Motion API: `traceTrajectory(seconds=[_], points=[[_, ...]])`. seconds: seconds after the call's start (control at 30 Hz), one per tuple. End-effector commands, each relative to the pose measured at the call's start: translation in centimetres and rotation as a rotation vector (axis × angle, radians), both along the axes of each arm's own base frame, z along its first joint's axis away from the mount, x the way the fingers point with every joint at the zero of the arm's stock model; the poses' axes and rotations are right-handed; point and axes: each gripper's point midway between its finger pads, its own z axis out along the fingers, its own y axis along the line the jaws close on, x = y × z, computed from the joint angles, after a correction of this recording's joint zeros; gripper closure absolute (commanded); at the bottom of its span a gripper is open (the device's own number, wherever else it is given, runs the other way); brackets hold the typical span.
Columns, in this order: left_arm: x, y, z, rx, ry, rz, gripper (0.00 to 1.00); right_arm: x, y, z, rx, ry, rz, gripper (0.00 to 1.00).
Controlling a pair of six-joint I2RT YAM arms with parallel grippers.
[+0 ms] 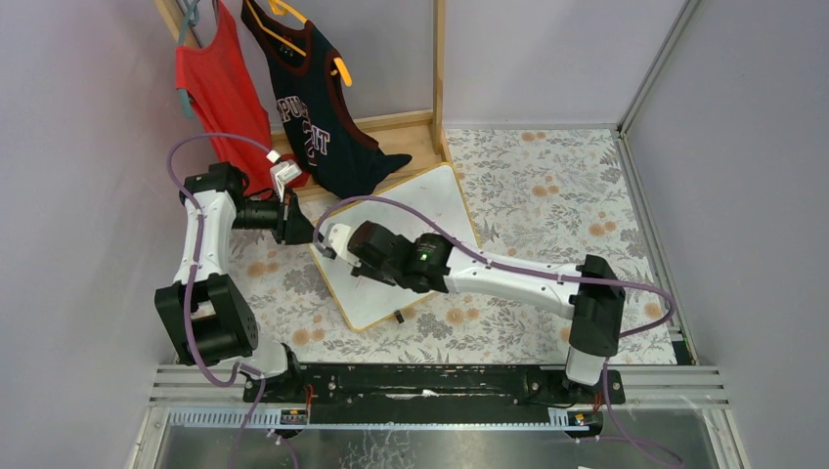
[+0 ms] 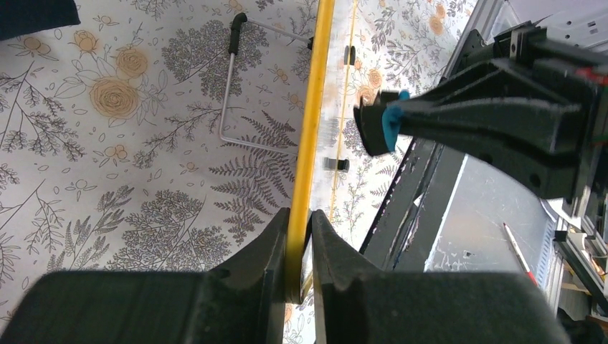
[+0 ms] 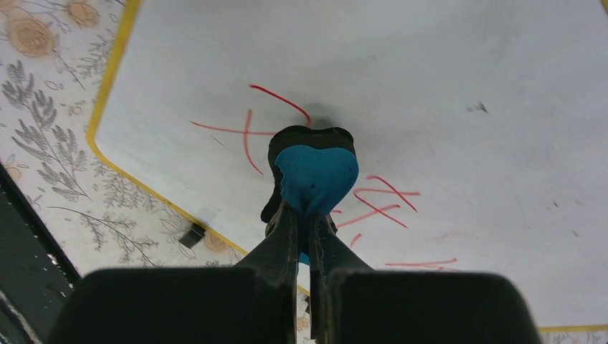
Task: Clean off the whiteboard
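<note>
Left gripper (image 2: pixel 299 215): fingers narrow, clamped on whiteboard (image 3: pixel 444 86) yellow edge.
Right gripper (image 3: pixel 304 218): pinching blue eraser (image 3: pixel 315 172), centre frame, at board.
Writing: red strokes (image 3: pixel 247 132), unreadable.

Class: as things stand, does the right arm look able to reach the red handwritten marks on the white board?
Likely yes: the right gripper, shut on a blue-faced black eraser, sits among the red marks, with nothing between; the left gripper clamps the yellow-framed whiteboard.
</note>
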Motion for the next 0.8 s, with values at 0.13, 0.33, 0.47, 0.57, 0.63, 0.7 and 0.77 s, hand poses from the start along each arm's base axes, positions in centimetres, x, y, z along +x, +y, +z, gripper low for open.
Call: traceTrajectory(seconds=[0.13, 0.33, 0.47, 0.57, 0.63, 0.7, 0.77], points=[[1.1, 1.0, -1.3, 0.102, -0.089, -0.001, 1.0, 0.0, 4.2, 2.3, 0.1, -0.092, 0.011, 1.0], [1.0, 1.1, -1.4, 0.113, -0.094, 0.002, 1.0, 0.1, 4.9, 2.0, 0.13, -0.114, -0.013, 1.0], [1.0, 1.0, -1.6, 0.11, -0.09, 0.003, 1.0, 0.0, 5.4, 1.4, 0.144, -0.12, -0.014, 1.0], [1.0, 1.1, -1.6, 0.11, -0.089, 0.004, 1.0, 0.0, 5.7, 1.0, 0.145, -0.116, -0.014, 1.0], [1.0, 1.0, -1.6, 0.108, -0.089, 0.004, 1.0, 0.0, 5.7, 0.7, 0.141, -0.119, -0.015, 1.0], [1.0, 1.1, -1.6, 0.11, -0.087, 0.006, 1.0, 0.3, 5.6, 0.5, 0.136, -0.133, -0.022, 1.0], [0.9, 1.1, -1.7, 0.112, -0.087, 0.004, 1.0, 0.7, 5.2, 0.4, 0.125, -0.162, -0.032, 1.0]])
